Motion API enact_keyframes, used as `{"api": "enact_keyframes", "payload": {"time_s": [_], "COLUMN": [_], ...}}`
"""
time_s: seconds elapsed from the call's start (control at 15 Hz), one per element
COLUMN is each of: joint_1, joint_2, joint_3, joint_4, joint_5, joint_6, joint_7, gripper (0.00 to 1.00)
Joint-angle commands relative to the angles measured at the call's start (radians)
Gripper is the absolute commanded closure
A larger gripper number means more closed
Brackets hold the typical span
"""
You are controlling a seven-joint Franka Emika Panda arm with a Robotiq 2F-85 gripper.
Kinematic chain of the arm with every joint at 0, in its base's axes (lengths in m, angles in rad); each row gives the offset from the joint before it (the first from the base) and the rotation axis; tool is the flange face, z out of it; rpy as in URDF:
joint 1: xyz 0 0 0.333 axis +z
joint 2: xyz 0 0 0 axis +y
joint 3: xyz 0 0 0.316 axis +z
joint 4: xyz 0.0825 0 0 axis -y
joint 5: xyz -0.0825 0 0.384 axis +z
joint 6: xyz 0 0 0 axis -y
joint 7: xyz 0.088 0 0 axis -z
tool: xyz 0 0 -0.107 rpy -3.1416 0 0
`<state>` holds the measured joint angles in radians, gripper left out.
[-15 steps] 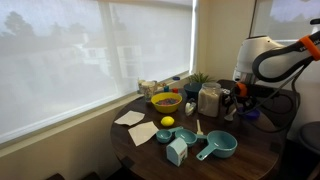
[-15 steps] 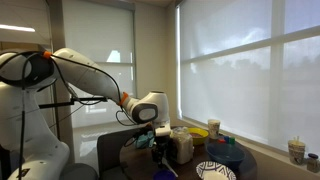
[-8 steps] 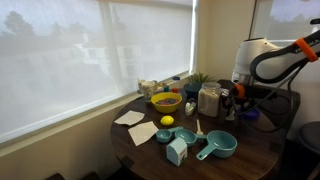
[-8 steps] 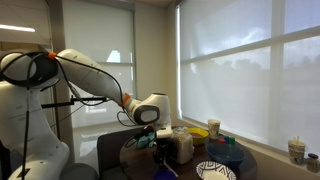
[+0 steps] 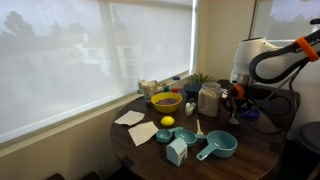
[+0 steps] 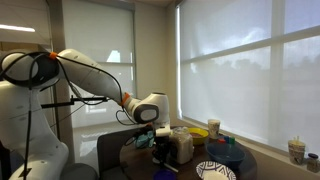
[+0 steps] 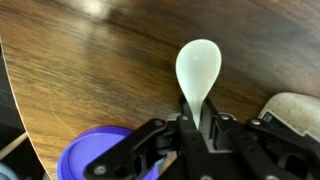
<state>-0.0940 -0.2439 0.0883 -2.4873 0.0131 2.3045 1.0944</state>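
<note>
The hand point(image 7: 197, 120) is clamped on a white spoon point(image 7: 198, 65) above open tabletop point(image 7: 90, 70), a purple bowl point(image 7: 88, 160) just beside.

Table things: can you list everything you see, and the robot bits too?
spoon: one, white, held above the table
dish: one, purple, beside the gripper
canister: one, cream, near the gripper
bowl: one, yellow, by the window
lemon: one, yellow, beside the bowl
measuring cups: three, teal, table front
napkins: two, pale, window side
table: one, dark wood, round
gripper: one, black, shut on the spoon
arm: one, white
</note>
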Motion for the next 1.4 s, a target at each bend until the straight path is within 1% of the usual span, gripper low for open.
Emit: {"api": "enact_keyframes", "payload": {"time_s": [0.0, 0.13, 0.4, 0.47, 0.53, 0.6, 0.8, 0.93, 1.13, 1.2, 1.33], "joint_1": [0.045, 0.058, 0.058, 0.059, 0.059, 0.052, 0.035, 0.024, 0.011, 0.008, 0.008], "joint_2": [-0.015, -0.025, -0.059, -0.058, -0.058, -0.058, -0.049, -0.041, -0.027, -0.022, -0.011], "joint_3": [-0.003, 0.003, -0.001, -0.005, -0.005, 0.001, -0.003, -0.008, -0.011, -0.013, -0.015], "joint_4": [0.004, 0.0, 0.011, 0.015, 0.013, 0.005, -0.002, -0.003, -0.01, -0.012, -0.016], "joint_5": [0.046, 0.037, 0.015, 0.024, 0.023, -0.004, -0.048, -0.062, -0.097, -0.107, -0.115], "joint_6": [-0.037, -0.048, -0.122, -0.135, -0.137, -0.115, -0.078, -0.074, -0.03, -0.007, 0.024], "joint_7": [-0.022, -0.02, -0.019, -0.035, -0.042, -0.033, -0.044, -0.049, -0.049, -0.049, -0.053], "gripper": [0.96, 0.96, 0.96, 0.96, 0.59, 0.58, 0.39, 0.25, 0.05, 0.0, 0.0]}}
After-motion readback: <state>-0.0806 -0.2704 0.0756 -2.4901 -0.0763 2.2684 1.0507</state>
